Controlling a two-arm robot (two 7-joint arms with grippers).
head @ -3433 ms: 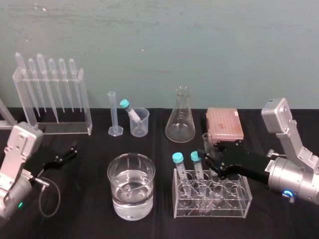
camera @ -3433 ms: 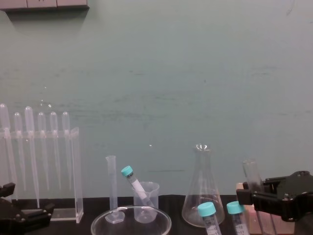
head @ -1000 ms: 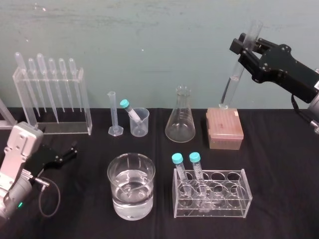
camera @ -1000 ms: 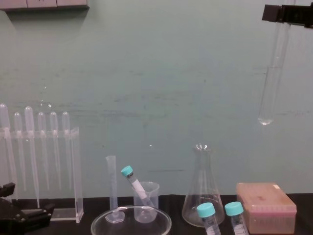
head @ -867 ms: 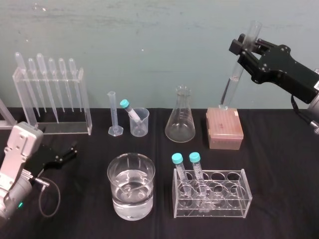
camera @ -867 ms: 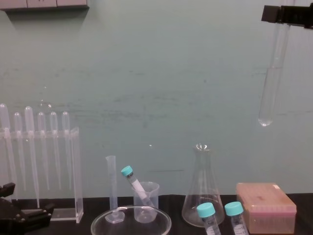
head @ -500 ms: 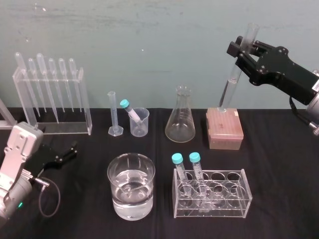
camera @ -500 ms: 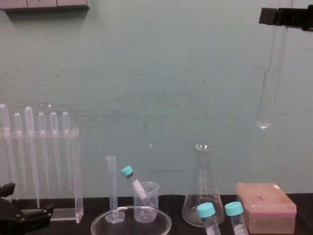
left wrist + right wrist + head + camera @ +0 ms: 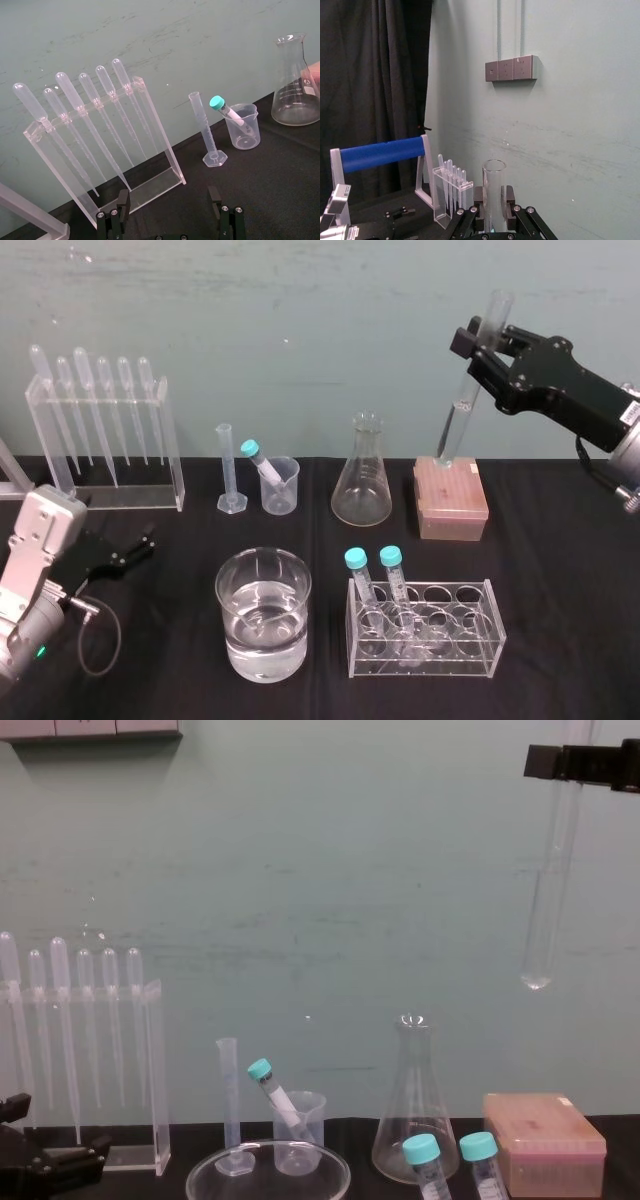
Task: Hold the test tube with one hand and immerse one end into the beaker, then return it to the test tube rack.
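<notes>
1. Our right pincer [image 9: 478,343] clenched the test tube [image 9: 460,415] near its top, high above the test tube rack [image 9: 450,495], probably to clear the glassware toward the beaker [image 9: 222,610].
2. Our left pincer [image 9: 167,202] lay released by the counter [image 9: 560,640].

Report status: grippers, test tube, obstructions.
Right gripper shut on test tube, held high at right. Left gripper open, parked low left. Conical flask sits low between tube and beaker.
</notes>
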